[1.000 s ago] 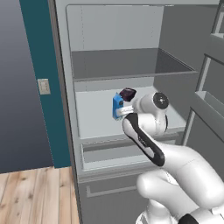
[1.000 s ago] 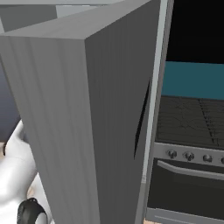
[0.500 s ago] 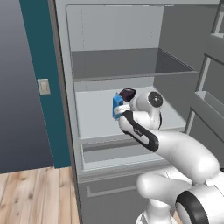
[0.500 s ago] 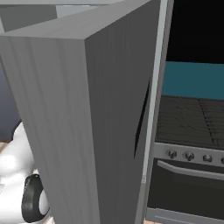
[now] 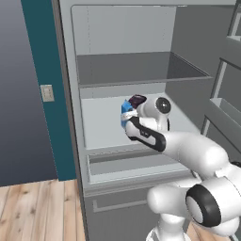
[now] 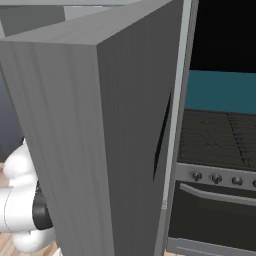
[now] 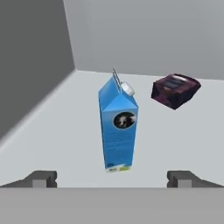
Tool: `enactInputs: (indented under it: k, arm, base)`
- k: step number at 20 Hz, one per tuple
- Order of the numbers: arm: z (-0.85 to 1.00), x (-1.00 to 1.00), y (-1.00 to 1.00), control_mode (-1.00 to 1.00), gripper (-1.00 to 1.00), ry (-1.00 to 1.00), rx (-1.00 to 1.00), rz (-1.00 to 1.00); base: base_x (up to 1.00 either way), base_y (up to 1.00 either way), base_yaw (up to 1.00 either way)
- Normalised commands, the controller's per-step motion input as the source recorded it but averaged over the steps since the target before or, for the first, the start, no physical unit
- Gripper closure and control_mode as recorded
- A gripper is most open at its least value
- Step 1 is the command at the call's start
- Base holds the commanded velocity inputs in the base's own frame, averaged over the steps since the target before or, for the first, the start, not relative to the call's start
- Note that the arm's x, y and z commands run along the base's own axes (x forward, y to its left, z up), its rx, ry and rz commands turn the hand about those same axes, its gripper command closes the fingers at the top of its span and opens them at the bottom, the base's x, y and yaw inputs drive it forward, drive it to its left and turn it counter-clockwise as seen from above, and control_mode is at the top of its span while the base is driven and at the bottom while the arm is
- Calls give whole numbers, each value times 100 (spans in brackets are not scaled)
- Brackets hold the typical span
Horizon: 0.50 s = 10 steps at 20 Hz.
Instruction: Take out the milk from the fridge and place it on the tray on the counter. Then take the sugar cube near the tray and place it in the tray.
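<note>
So the arm is reaching into the open fridge, pincer spread wide with nothing between its fingertips. The milk stands upright on the pale middle shelf, a bit in front of the pincer and roughly centred between the two tips, not touching either. A squat dark purple box sits further back on the same shelf, toward the rear wall, apart from the carton. From the right base view it's mostly the grey fridge door with a stove beside it.
</note>
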Motion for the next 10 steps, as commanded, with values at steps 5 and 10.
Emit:
enactInputs:
  k: [5,10]
  arm:
    - [-1,34,8,-100,-100,-1,0,0]
    - [-5,34,3,-100,-100,-3,0,1]
  base:
    - [0,0,0]
    - [0,0,0]
